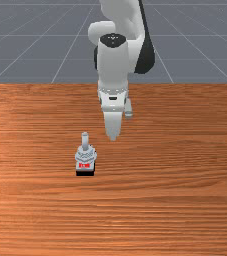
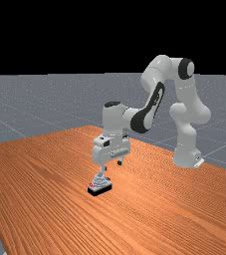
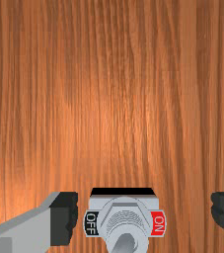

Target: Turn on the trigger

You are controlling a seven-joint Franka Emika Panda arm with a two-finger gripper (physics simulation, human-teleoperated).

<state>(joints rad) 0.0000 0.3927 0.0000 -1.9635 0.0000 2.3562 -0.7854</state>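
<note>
Toggle switch [image 1: 85,156], grey on a black base [image 1: 85,173], sits below and left of the middle of the front view, its metal lever [image 1: 85,140] pointing up the frame. Our gripper [image 2: 112,166] is up and to the right of it in that picture; in the far view we hang close above it, just left of the middle. Our two fingers [image 3: 64,217] stand wide apart with nothing gripped. The switch therefore lies downward from us and toward the front view's lower left. In the wrist view, a red ON plate [image 3: 158,223] and a black OFF plate [image 3: 91,223] mark a line roughly parallel to the one between our fingers, and the switch is nearer the finger on the OFF side. The lever seems to lean toward OFF, so we judge the throw not yet made. Next we need to come down beside the lever on its OFF side and push toward ON; a push off that line could slip past it or shove the base across the wooden table [image 1: 185,200].
</note>
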